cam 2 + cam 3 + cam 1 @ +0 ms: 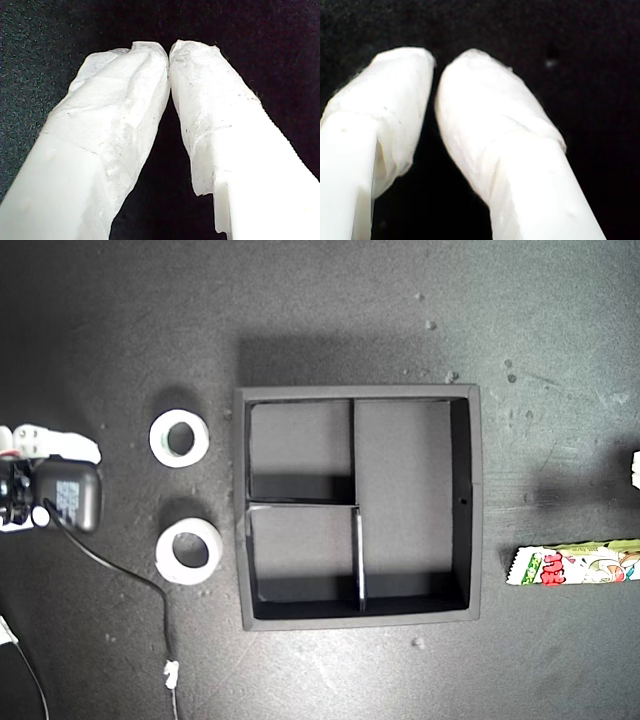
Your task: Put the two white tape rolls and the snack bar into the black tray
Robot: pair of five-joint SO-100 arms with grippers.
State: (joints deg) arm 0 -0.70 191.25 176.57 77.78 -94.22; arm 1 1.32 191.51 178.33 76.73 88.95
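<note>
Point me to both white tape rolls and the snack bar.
upper tape roll [160, 440]: exterior view, on its white ring wall.
lower tape roll [168, 554]: exterior view, on its white ring wall.
snack bar [575, 565]: exterior view, on the wrapper's printed middle.

The long, narrow yellow-green wrapped snack bar [578, 565] carries red lettering and cartoon print, too small and blurred to read.
</note>
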